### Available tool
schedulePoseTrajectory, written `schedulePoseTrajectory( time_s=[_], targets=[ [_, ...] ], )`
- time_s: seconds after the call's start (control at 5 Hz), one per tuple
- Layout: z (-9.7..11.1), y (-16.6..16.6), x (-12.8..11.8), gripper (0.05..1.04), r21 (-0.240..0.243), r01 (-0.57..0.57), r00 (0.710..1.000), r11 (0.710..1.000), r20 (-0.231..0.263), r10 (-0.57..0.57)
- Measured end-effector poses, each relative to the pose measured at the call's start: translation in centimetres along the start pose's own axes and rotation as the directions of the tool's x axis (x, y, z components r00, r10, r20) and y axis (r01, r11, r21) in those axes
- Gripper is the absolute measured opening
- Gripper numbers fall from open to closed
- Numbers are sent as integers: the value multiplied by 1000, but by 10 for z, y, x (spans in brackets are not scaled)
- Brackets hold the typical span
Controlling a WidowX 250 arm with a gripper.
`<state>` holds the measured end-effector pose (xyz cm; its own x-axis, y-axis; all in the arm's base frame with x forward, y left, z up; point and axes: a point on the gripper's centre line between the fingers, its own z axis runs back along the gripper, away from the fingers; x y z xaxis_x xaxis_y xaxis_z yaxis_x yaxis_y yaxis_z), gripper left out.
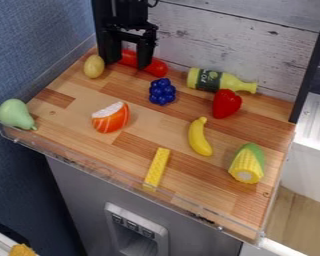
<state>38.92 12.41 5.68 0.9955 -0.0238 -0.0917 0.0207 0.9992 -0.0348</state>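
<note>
"Hand (128, 64) first: where is it hanging?"

"It's hanging at the back of the wooden surface (79, 107), toward the view's upper left, over the long red thing (157, 68)."

"Is it gripping anything?"

"No, its two fingers are standing wide apart. The red thing is lying near the back wall (236, 32), running partly behind one finger and showing between them. An oval yellow-brown thing (94, 66) is sitting just beside the other finger."

"What else is lying nearby?"

"Dark blue grapes (162, 91) are resting a little nearer the front. Along the back wall, a yellow-green bottle (239, 84) with a dark label is lying on its side, and a red rounded thing (226, 103) is sitting in front of it."

"And farther forward?"

"An orange wedge with a white top (111, 119) is resting left of the middle. A banana (199, 137) is curving right of the middle, and a corn cob (247, 165) with green husk is lying near the right edge. One yellow stick (156, 167) is lying close to the clear front rim (89, 168), while a pale green pear (16, 114) is sitting at the far left corner, its stem pointing toward the view's lower right."
</note>
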Motion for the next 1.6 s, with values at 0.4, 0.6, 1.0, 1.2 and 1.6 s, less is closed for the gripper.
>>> schedulePoseTrajectory(
  time_s=[0.4, 0.6, 1.0, 1.2, 1.6],
  targets=[
    [-4, 20, 6, 996, 3, 308, 951, 951, -22, -308],
    [-7, 30, 7, 997, 2, 504, 863, 864, -30, -504],
    [-16, 42, 8, 999, 4, 838, 545, 546, -41, -837],
    [-21, 45, 12, 999, 27, 906, 423, 422, -48, -905],
    [-40, 46, 9, 947, 22, 849, 529, 529, -39, -848]
  ],
)
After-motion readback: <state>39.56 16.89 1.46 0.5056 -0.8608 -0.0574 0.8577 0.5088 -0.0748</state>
